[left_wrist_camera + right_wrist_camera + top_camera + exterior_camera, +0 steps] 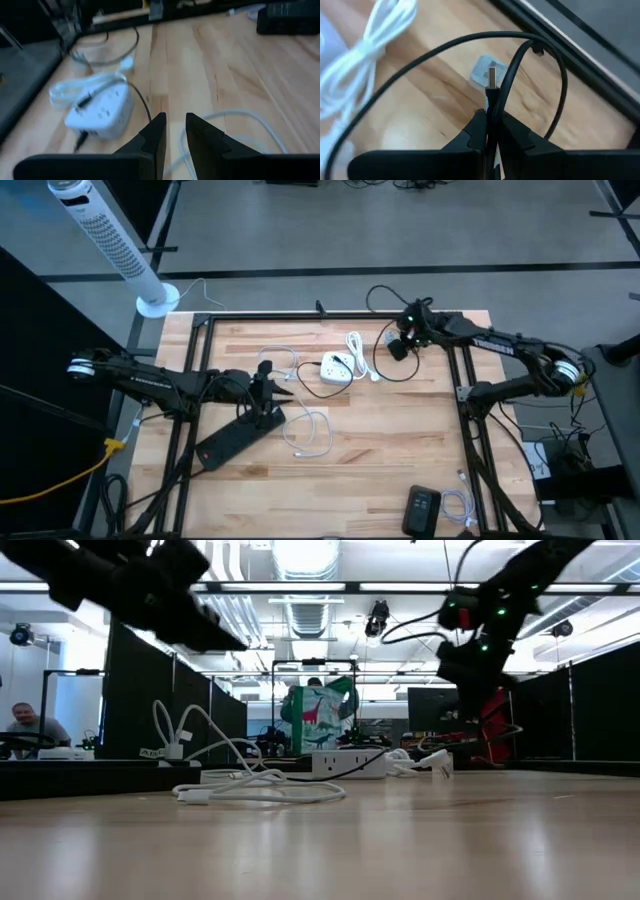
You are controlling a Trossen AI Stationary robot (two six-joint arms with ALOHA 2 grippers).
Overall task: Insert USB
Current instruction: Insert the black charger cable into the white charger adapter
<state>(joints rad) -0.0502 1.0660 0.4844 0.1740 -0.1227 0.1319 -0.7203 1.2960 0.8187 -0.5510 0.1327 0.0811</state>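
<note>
The right gripper (490, 125) hangs above the far right part of the wooden bench (380, 460), its jaws clamped on a black USB cable (445, 50) just behind the plug. In the right wrist view the metal USB plug (492, 79) sticks out past the fingertips, and the cable loops away in a wide arc over the wood. A small pale object (485, 70) lies on the bench beyond the plug; what it is cannot be made out.

The white power strip (336, 369) sits near the middle of the far half of the bench, well apart from the held plug. A black lead (142, 102) is already plugged into it and runs across the wood. Coiled white cables (358, 352) lie just beside it, and another white cable (310, 432) lies loose nearer the middle.

The left gripper (172, 135) is over the left-centre of the bench, pointed toward the power strip, its jaws slightly apart with nothing between them. A flat black device (238, 437) lies under that arm in the high view.

A second black device (422, 508) with a white cable rests at the near right edge. In the low view a person (25, 725) shows far off in the room.
</note>
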